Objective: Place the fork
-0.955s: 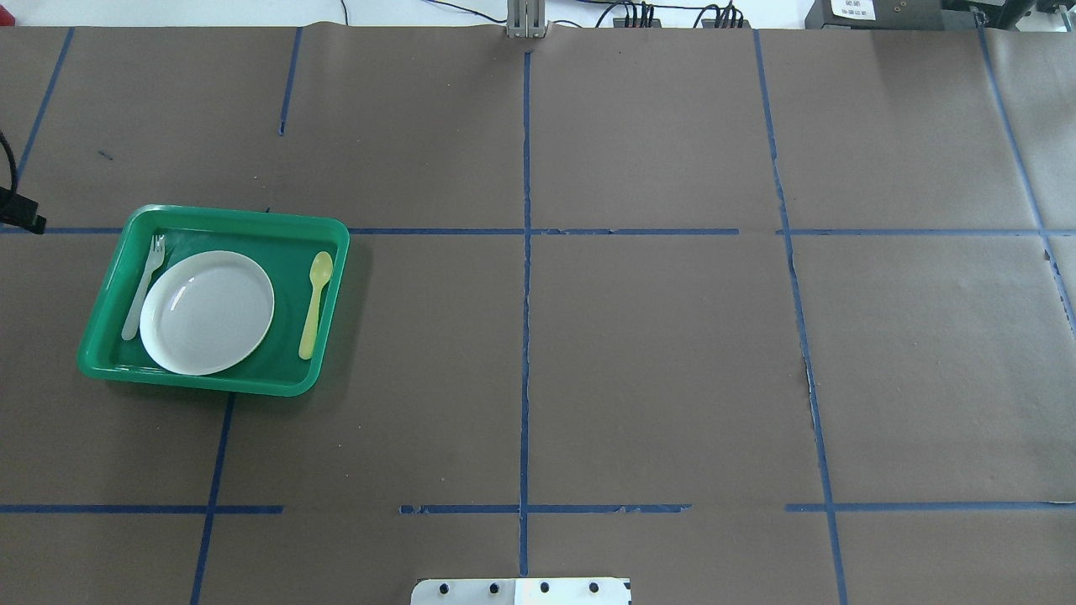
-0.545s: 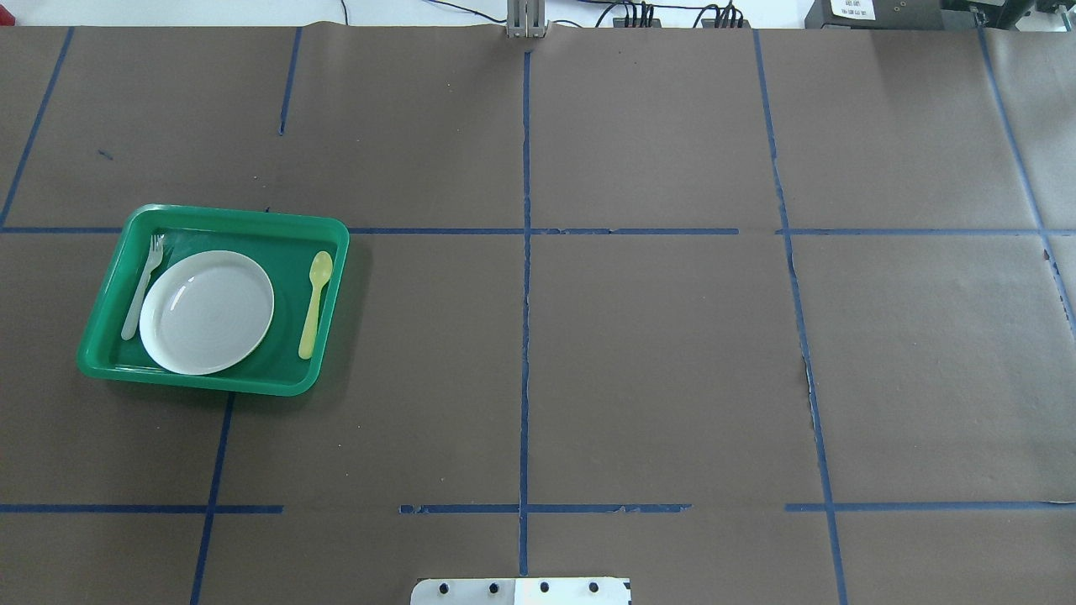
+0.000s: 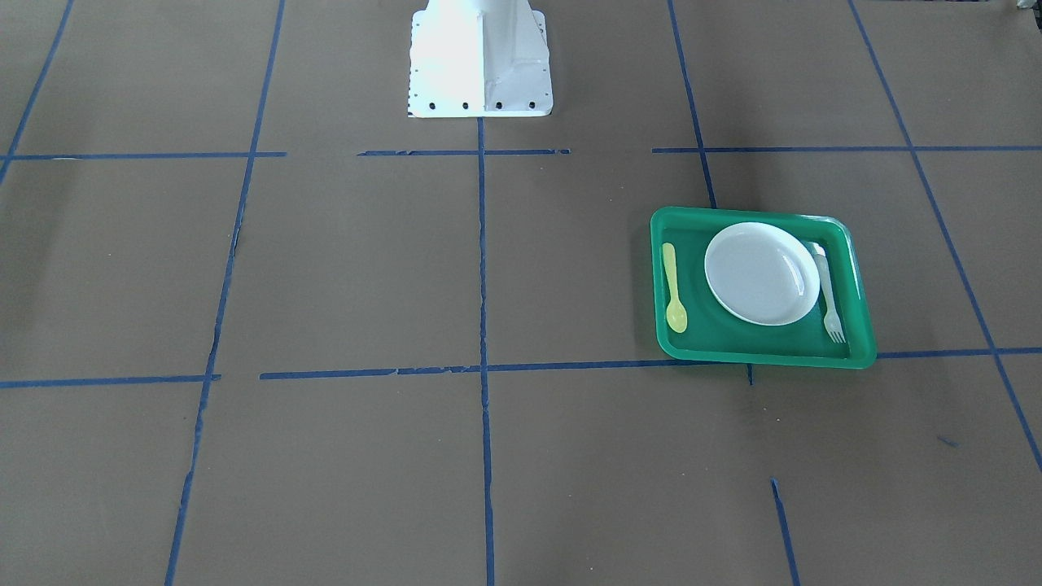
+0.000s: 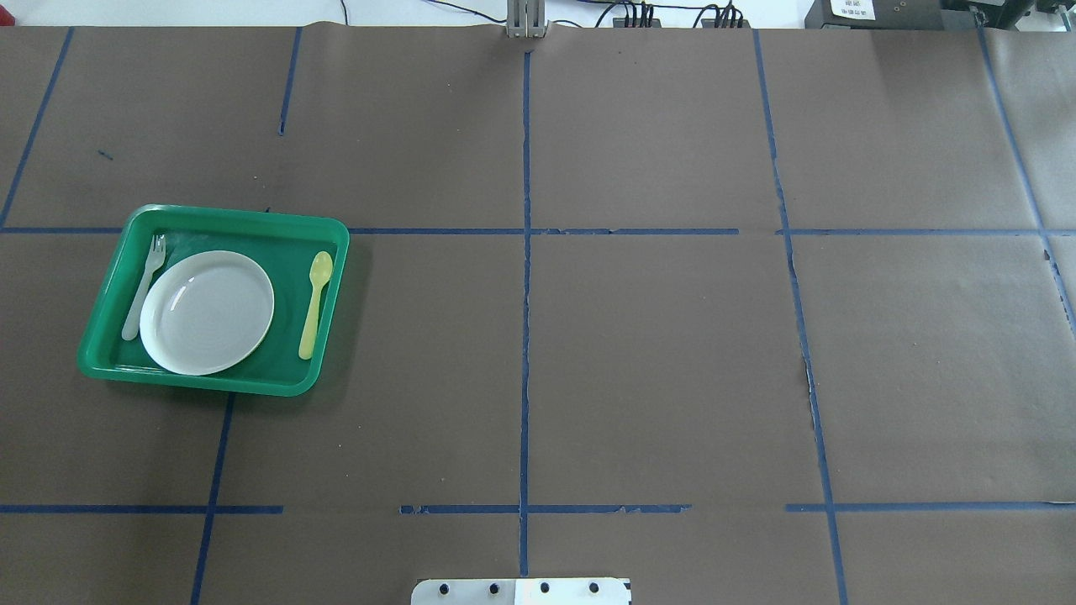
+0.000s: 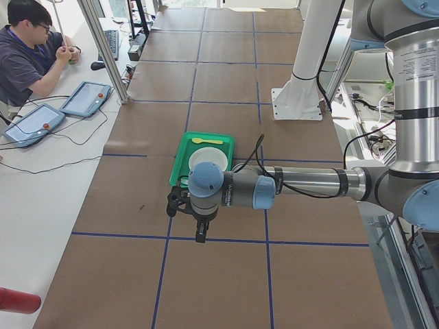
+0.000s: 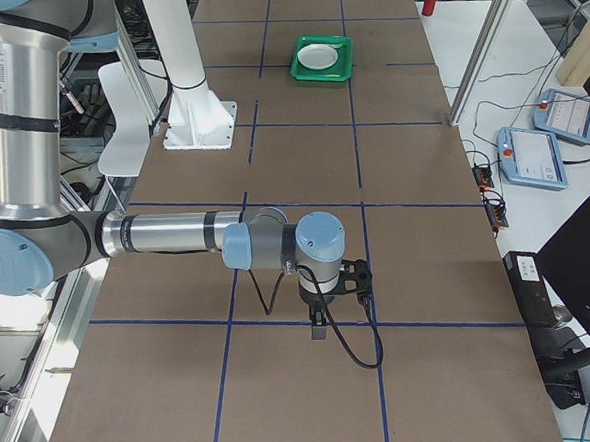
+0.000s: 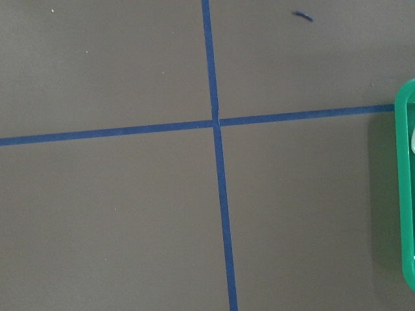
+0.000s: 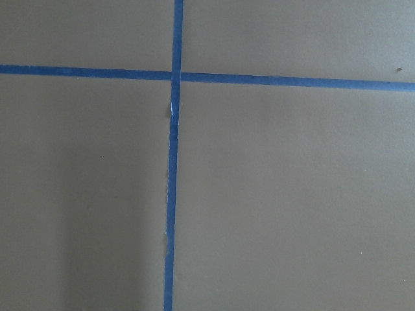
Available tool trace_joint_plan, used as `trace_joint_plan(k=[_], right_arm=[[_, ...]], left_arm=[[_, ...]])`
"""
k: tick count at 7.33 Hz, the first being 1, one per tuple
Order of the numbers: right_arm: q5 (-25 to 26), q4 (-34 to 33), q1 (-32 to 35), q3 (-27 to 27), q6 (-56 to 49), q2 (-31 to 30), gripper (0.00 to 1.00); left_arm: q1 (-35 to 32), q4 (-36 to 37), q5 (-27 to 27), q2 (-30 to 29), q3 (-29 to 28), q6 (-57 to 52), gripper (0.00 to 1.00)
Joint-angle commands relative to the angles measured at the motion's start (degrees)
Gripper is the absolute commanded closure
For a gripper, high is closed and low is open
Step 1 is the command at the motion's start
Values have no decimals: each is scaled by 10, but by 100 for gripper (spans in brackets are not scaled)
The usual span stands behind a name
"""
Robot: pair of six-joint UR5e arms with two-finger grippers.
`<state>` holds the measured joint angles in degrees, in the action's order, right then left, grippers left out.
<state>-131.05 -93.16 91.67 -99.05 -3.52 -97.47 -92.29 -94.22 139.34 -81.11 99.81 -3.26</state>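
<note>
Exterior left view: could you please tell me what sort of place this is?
Probably a robotics lab: the robot's left arm reaches over a paper-covered table gridded with blue tape, and a seated operator has control tablets beside him.

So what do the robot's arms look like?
Both are shiny silver tubes with round pale-blue caps at the joints. The left arm and right arm each trail a black cable and end in dark jaws.
</note>
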Motion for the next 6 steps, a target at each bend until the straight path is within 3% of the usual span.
trace_joint_plan(k=[1,3,6], right_arm=[[0,0,0,0,0,0,0],[0,0,0,0,0,0,0],[0,0,0,0,1,0,0]], left_arm=[[-2,0,1,2,-2,-2,0],[-4,-3,-1,-2,-1,-2,0],[-6,-4,-75,-8,9,-2,0]])
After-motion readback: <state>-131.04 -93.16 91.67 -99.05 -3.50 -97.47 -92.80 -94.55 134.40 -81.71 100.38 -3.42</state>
